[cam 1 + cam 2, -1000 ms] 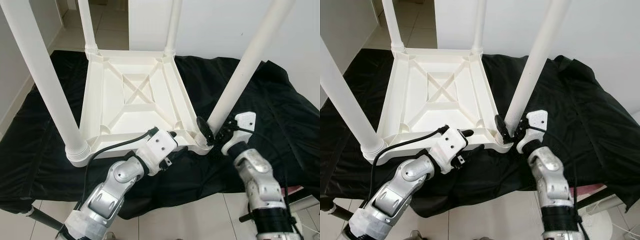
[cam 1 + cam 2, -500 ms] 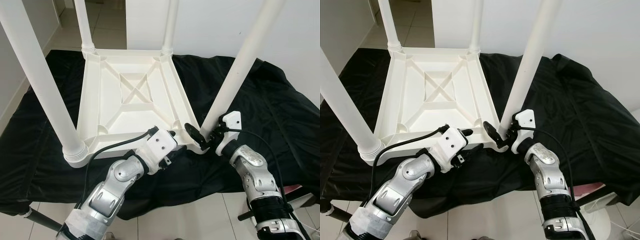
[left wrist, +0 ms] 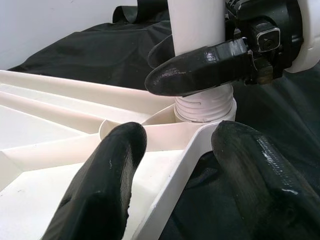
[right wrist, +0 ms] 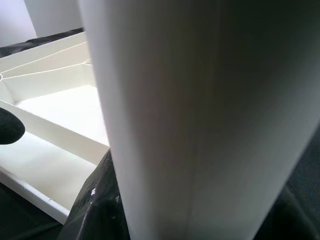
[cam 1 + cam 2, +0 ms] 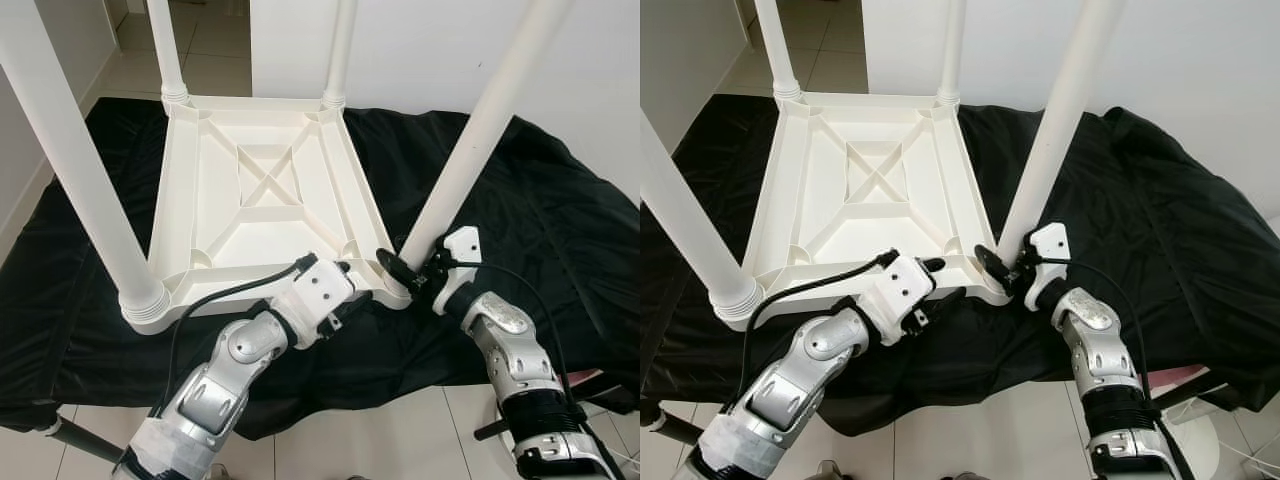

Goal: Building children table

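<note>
A white plastic children's table lies upside down on a black cloth, with its legs pointing up. My left gripper is at the near rim beside the right corner, one finger inside the rim and the other outside, open around the rim. My right gripper is shut around the near right leg at its foot. In the left wrist view one right finger crosses the leg just above the threaded collar. The leg stands close up in the right wrist view.
The near left leg rises close to my left arm. Two far legs stand at the back corners. A white wall is behind. Tiled floor lies below the cloth's near edge.
My right gripper has moved in towards the table corner and closed around the foot of the near right leg. The left gripper has kept its place on the rim. The view has shifted slightly.
</note>
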